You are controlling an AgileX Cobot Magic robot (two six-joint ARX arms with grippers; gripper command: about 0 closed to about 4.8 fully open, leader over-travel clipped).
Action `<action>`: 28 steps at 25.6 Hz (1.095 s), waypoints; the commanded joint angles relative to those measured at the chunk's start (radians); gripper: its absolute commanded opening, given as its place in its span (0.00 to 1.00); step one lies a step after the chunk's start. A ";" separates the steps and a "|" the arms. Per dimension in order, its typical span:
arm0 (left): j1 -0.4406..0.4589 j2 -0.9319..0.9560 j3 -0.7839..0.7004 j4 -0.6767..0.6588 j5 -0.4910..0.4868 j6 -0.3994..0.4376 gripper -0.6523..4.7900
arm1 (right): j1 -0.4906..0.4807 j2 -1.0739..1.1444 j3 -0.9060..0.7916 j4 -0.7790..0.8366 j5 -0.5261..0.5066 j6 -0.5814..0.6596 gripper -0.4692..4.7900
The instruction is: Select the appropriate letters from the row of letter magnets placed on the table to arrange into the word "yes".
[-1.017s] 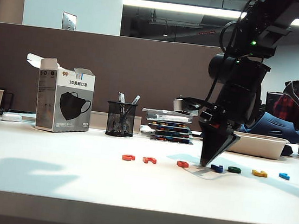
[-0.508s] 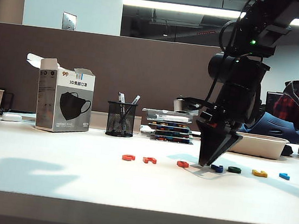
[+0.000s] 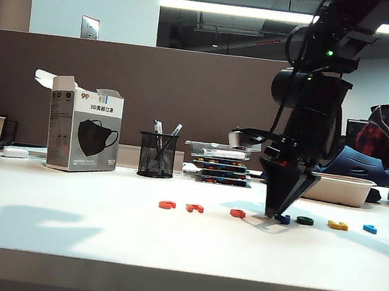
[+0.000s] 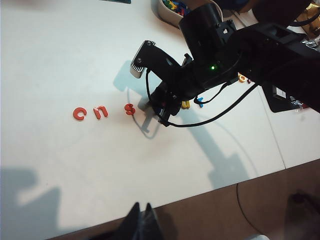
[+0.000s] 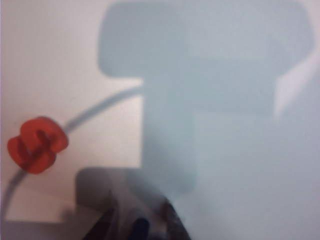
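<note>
Shifted slightly rightward along the row, the right gripper [image 3: 276, 214] stands tip-down at the dark blue Y [image 3: 283, 218], jaw state unclear, while the left gripper [image 4: 141, 220], jaws together, waits aside; no letter is arranged yet.

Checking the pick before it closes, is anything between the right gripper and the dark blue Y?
Nothing visible. The right gripper is down at the table right beside the dark blue Y, its tip partly covering it. The orange-red S and green E flank it, apart.
</note>
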 commanded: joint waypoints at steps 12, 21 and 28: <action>-0.001 -0.003 0.003 0.010 -0.006 0.003 0.11 | 0.000 0.003 -0.003 -0.061 0.008 0.003 0.31; -0.001 -0.003 0.003 0.010 -0.006 0.003 0.11 | 0.000 0.003 -0.003 -0.059 0.009 0.022 0.24; -0.001 -0.003 0.003 0.010 -0.005 0.003 0.11 | 0.000 0.003 -0.003 -0.049 0.009 0.023 0.15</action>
